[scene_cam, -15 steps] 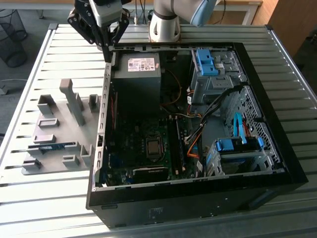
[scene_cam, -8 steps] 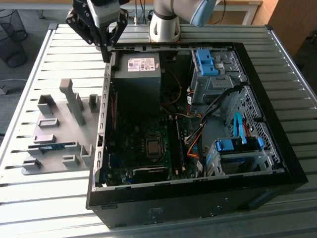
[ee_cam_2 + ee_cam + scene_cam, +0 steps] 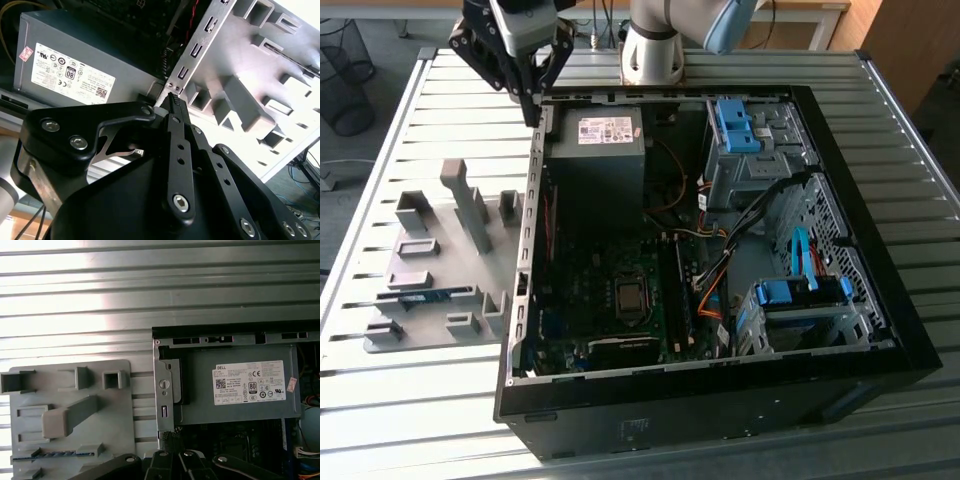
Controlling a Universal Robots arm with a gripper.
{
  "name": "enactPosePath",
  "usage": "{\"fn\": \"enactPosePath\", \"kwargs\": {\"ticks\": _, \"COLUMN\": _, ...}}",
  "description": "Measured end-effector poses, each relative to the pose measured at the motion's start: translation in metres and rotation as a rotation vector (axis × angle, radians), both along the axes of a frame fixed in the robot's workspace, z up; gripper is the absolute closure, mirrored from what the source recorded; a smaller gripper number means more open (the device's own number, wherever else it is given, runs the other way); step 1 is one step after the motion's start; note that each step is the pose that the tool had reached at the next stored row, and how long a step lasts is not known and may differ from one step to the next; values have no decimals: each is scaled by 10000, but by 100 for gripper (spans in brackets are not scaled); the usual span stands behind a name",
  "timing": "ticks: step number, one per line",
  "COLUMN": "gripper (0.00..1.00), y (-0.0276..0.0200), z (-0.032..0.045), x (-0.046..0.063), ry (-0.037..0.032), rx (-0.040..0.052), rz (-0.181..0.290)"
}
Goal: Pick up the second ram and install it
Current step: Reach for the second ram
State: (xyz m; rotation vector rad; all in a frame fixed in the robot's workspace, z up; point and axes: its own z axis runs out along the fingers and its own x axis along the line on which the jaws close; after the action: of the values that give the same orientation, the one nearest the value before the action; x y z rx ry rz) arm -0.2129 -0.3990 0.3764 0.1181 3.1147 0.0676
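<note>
On the exterior view's left, a grey moulded holder tray point(image 3: 440, 272) lies on the ribbed metal tabletop point(image 3: 380, 420). The second ram point(image 3: 425, 296), a slim blue circuit-board stick, sits in one of the tray's slots. I'd judge it light, stiff and fragile, best pinched by its long edges, clear of chips and contacts. Further right, well apart from it, the black tool point(image 3: 532, 112) hangs over the open black computer case's point(image 3: 720, 415) corner, tips pressed together on nothing. The grey power supply point(image 3: 595, 165) wears a white label point(image 3: 605, 129) of small print.
</note>
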Motion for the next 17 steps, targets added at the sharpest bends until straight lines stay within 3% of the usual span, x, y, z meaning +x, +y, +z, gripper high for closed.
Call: {"fn": "enactPosePath", "kwargs": {"ticks": 17, "gripper": 89, "y": 0, "z": -10, "x": -84, "ry": 0, "rx": 0, "rz": 0}}
